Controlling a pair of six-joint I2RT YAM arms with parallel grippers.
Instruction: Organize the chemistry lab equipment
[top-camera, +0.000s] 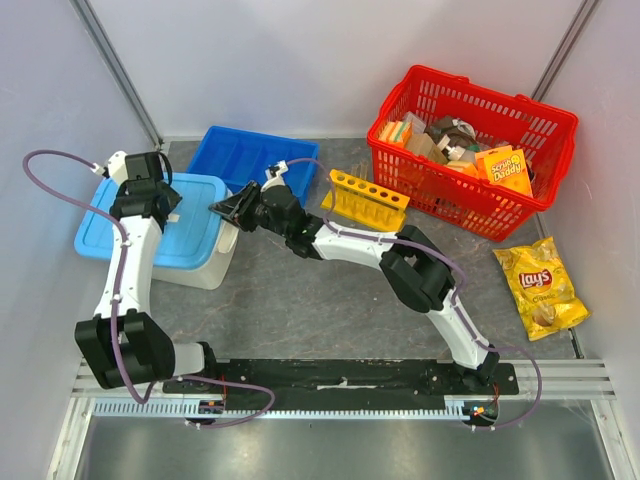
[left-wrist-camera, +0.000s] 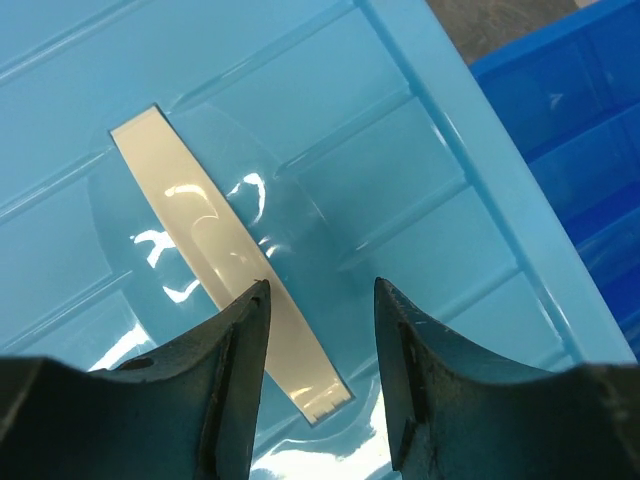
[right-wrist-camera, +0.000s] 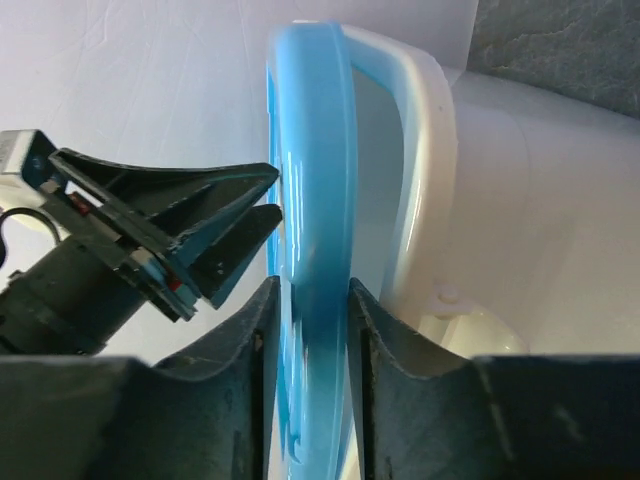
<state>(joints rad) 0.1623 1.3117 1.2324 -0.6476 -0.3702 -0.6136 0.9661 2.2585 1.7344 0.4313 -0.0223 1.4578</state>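
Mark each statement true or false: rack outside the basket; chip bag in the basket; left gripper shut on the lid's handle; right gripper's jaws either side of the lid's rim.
1. The yellow test-tube rack stands on the table, outside the red basket. True.
2. The chip bag lies in the basket. False: it lies on the table beside it.
3. The left gripper is shut on the handle. False: its jaws are open above it.
4. The right gripper has one jaw on each side of the blue lid at its rim. True.
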